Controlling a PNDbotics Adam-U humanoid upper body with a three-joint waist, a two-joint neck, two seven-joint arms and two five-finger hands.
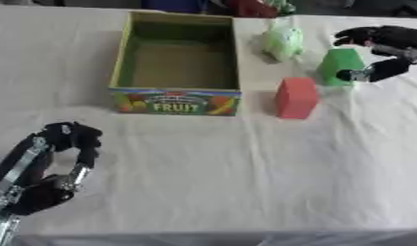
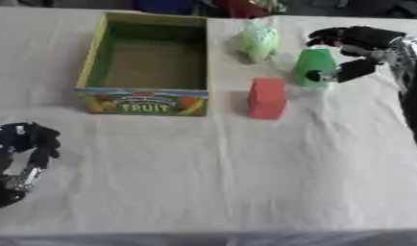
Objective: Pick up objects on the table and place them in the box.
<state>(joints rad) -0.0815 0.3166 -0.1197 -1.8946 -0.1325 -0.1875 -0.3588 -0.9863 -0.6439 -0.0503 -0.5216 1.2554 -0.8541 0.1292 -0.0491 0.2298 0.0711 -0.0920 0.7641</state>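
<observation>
An open cardboard box (image 1: 121, 62) labelled FRUIT stands at the back left of the table, empty inside. To its right stands a red block (image 1: 296, 97). Behind that is a green block (image 1: 339, 65), and a pale green soft object (image 1: 282, 41) lies further back. My right hand (image 1: 384, 45) reaches in from the right; its fingers and thumb are spread on either side of the green block's right side, not closed on it. My left hand (image 1: 60, 158) hovers near the lower left corner with its fingers curled and nothing in them.
A white cloth (image 1: 228, 168) covers the table, and its front half is bare. Red, blue and green things (image 1: 245, 6) sit at the far edge beyond the box.
</observation>
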